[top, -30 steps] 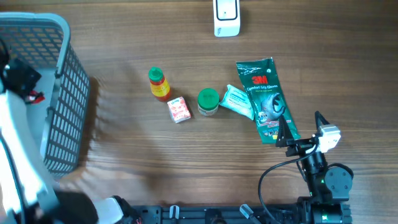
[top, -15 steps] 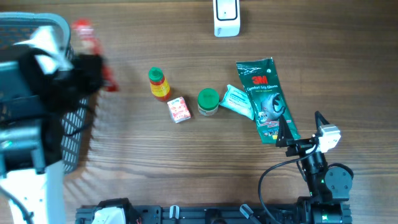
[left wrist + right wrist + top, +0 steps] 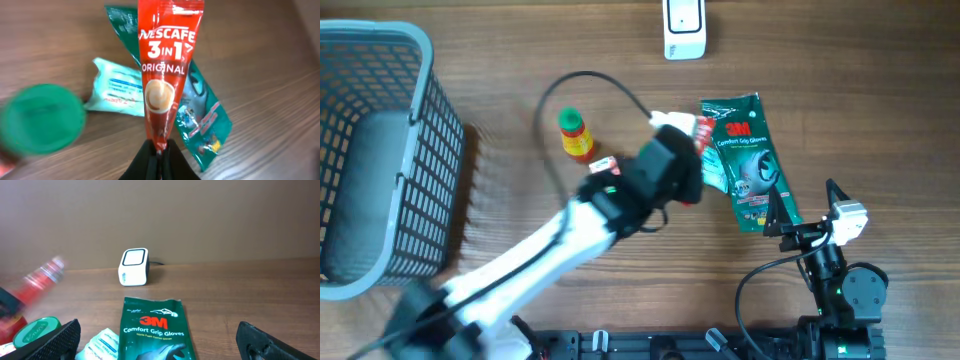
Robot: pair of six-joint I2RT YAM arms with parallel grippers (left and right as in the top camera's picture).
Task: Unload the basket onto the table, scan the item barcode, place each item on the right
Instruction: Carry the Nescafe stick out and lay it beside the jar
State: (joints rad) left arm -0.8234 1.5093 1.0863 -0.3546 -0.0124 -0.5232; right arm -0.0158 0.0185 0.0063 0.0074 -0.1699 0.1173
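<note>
Nescafe sachet (image 3: 699,127): in the overhead view it is held over the glove pack (image 3: 745,160), on the robot's side of the scanner (image 3: 684,27) and well apart from it. The basket (image 3: 430,130), far left of the scanner, shows nothing inside.
Left wrist view: the left gripper (image 3: 158,152) is clamped on the sachet's near end, and its long axis runs straight out from the fingers.
Right wrist view: the right gripper (image 3: 160,342) has its fingers apart and holds nothing; it is farther from the scanner.

Looks like a mock shop checkout set up in a robot lab. Signs of a shop: small white barcode scanner (image 3: 684,25) at the far edge of the wood-grain bench (image 3: 880,90), grey plastic shopping basket (image 3: 435,170) at the left, packaged goods in the middle, namely a sauce bottle (image 3: 574,135), a pack of gloves (image 3: 745,150), a pack of wipes (image 3: 117,92) and a coffee sachet (image 3: 165,75). Signs of a lab: black cable (image 3: 760,280) and robot arm base (image 3: 850,295) at the near edge, plain brown wall (image 3: 200,215) beyond the far edge.
</note>
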